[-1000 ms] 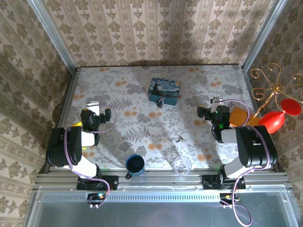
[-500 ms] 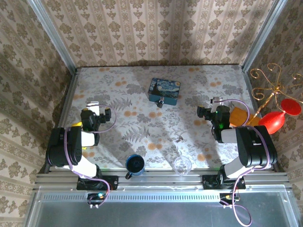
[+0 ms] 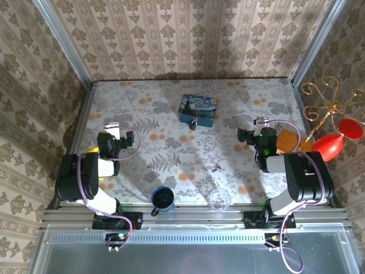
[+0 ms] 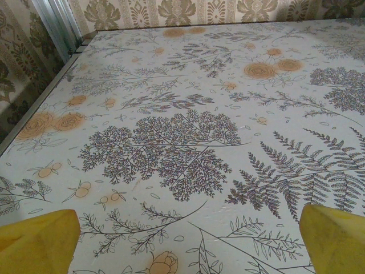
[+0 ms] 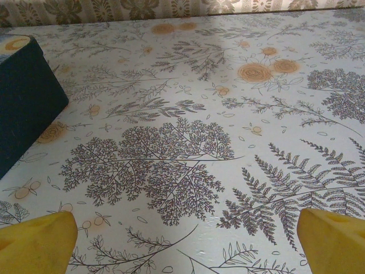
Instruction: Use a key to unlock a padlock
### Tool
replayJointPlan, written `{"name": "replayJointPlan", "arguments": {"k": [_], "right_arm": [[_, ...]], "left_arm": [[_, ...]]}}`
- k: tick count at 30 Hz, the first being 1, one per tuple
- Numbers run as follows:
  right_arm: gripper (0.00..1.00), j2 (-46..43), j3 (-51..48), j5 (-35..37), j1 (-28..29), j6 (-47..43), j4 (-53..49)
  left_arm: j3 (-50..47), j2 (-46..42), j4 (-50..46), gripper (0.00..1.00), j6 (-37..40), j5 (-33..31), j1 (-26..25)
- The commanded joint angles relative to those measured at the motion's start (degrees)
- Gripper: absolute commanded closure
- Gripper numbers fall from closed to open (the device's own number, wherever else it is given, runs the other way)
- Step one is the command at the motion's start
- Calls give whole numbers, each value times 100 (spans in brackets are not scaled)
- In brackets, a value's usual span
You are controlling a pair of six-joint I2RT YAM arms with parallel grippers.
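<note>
Your right end effector (image 5: 182,251) hangs low over the bench (image 5: 188,114). Its two yellow fingertips (image 5: 37,242) are spread wide, one at the near left corner and one at the near right, with bare bench between them. The bench cover is pale with a fern, tree and orange flower print. A dark box (image 5: 23,100) stands at the far left, cut by the frame edge. Patterned wallpaper (image 5: 171,7) runs along the far side.

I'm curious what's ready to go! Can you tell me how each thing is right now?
left gripper: open, holding nothing.
right gripper: open, holding nothing.
key: lying loose, untouched.
blue tin: lid shut.
padlock: at the blue tin's front, too small to tell if locked.
blue mug: upright.
clear glass: upright.
</note>
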Motion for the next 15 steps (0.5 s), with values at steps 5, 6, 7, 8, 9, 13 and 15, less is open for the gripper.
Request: {"name": "replayJointPlan", "arguments": {"k": [5, 6, 7, 8, 9, 13, 15], "right_arm": [[0, -38, 117, 131, 35, -114, 12], [0, -36, 119, 134, 36, -107, 13], [0, -38, 117, 135, 34, -114, 13], [0, -38, 122, 135, 30, -114, 13], [0, -38, 118, 136, 36, -109, 13], [0, -46, 107, 142, 34, -114, 30], [0, -108, 180, 289, 34, -49, -148]], "left_arm": [[60, -27, 118, 0, 71, -38, -26], [68, -24, 108, 0, 68, -54, -28], [69, -28, 99, 0, 63, -64, -28], [69, -29, 97, 0, 57, -64, -29], [69, -29, 89, 0, 59, -73, -27], [60, -29, 116, 0, 50, -86, -29], [60, -25, 122, 0, 37, -99, -29]]}}
